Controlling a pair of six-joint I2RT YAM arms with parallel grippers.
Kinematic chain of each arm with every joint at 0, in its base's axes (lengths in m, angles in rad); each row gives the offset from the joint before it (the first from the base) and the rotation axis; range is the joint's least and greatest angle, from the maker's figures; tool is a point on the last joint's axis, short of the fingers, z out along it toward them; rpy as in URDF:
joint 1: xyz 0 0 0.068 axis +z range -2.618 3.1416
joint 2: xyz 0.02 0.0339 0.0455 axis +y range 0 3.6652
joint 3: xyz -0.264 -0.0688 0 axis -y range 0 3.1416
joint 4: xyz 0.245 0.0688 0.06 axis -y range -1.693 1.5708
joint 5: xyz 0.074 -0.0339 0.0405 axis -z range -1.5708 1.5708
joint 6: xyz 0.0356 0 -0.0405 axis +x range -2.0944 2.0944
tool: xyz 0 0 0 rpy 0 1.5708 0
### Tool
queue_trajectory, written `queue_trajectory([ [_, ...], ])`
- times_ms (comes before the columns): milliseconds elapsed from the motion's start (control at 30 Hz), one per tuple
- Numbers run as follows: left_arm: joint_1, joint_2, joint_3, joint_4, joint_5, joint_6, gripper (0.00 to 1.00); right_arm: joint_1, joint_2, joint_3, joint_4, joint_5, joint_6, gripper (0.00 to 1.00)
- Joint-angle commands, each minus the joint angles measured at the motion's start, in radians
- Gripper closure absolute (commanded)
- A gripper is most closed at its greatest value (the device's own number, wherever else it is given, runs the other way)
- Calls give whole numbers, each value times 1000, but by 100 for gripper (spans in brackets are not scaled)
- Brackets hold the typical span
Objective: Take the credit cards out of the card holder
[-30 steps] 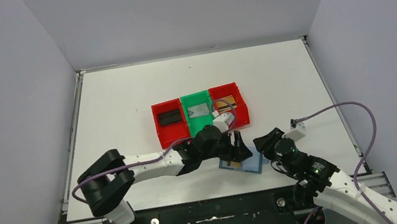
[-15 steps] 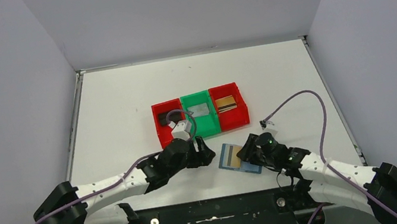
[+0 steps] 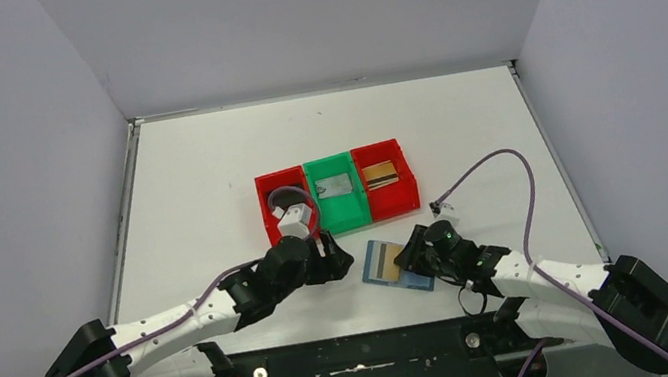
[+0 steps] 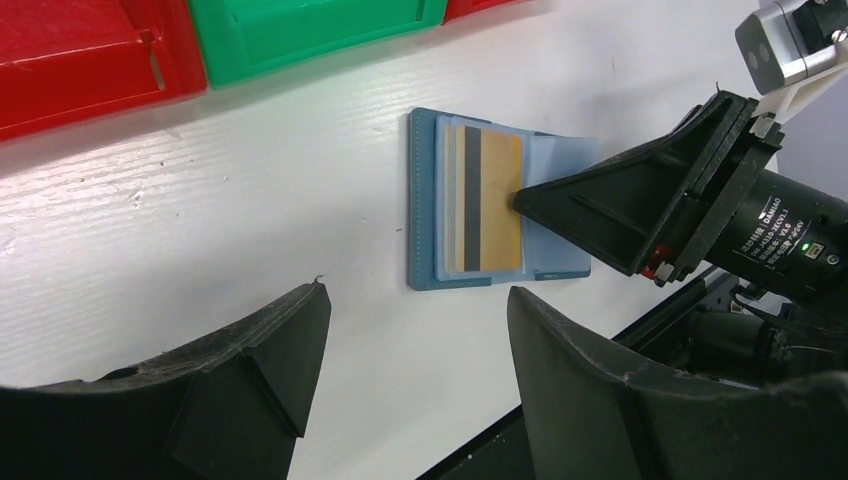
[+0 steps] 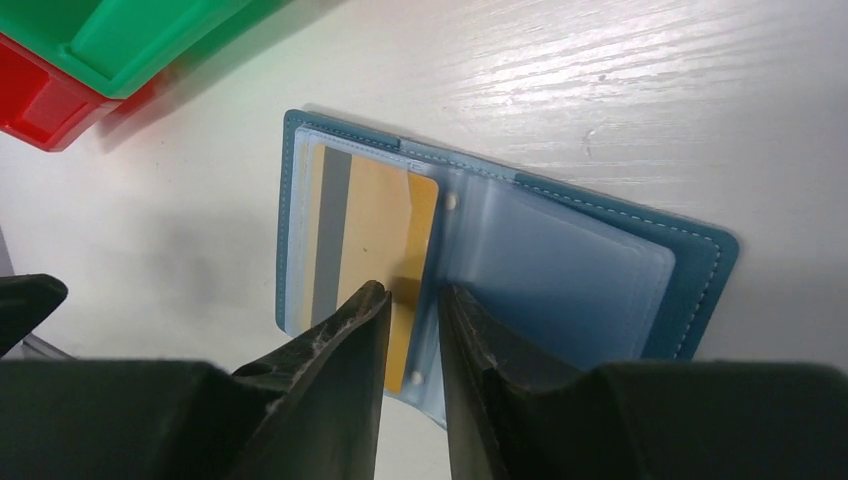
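The teal card holder (image 3: 423, 282) lies open on the table near the front edge. A gold card (image 3: 384, 263) with a grey stripe sits in its left pocket. My right gripper (image 3: 408, 256) is nearly shut, its tips resting on the gold card's (image 5: 375, 220) right edge, over the holder's (image 5: 690, 270) fold. My left gripper (image 3: 338, 258) is open and empty, just left of the holder (image 4: 425, 200) and low over the table. In the left wrist view the right gripper's tip (image 4: 520, 198) touches the gold card (image 4: 495, 200).
Three joined bins stand behind the holder: a red bin (image 3: 271, 214), a green bin (image 3: 337, 210) holding a silver card (image 3: 334, 185), and a red bin (image 3: 392, 197) holding a gold-brown card (image 3: 380, 173). My left wrist partly covers the left red bin.
My left gripper has pulled back to the left, off the holder. My right gripper has moved left onto the holder and lowered its tips onto the gold card.
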Motion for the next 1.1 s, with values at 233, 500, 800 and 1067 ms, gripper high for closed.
queue_trajectory([
  [233,2,101,80,38,52,47,36,-8,198,23,284,-181,-115,79],
  [500,3,159,111,71,73,64,42,-5,292,66,326,-287,-236,79],
  [800,29,336,179,142,161,60,55,-8,253,64,343,-270,-209,76],
  [1067,32,441,200,172,198,85,67,-12,232,43,379,-224,-124,76],
])
